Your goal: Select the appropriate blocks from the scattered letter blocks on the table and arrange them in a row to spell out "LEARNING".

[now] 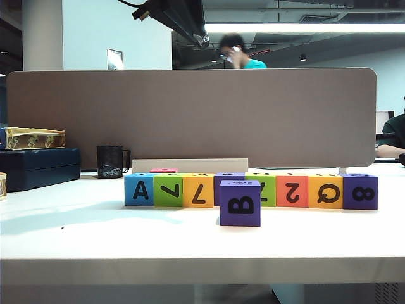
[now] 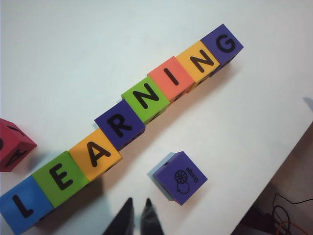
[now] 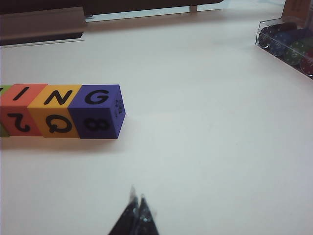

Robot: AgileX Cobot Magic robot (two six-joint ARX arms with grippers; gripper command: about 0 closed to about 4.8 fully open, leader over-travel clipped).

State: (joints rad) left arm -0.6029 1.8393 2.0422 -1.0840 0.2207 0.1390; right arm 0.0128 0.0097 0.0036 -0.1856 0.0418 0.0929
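Eight letter blocks (image 1: 253,190) stand touching in a row on the white table (image 1: 190,247). In the left wrist view their top faces read LEARNING, from the blue L (image 2: 19,208) to the purple G (image 2: 222,44). My left gripper (image 2: 139,200) hovers shut and empty over bare table, beside the row's A block (image 2: 96,154) and a lone purple cube (image 2: 180,177). In the right wrist view my right gripper (image 3: 137,198) is shut and empty, well short of the G block (image 3: 98,110) at the row's end. Only my left gripper shows in the exterior view.
The purple cube marked B (image 1: 240,202) stands alone in front of the row. A red block (image 2: 12,144) lies behind the row's L end. A black mug (image 1: 111,161), a dark case (image 1: 38,168) and the grey-brown partition (image 1: 190,117) line the back. A clear box of chips (image 3: 288,41) sits far right.
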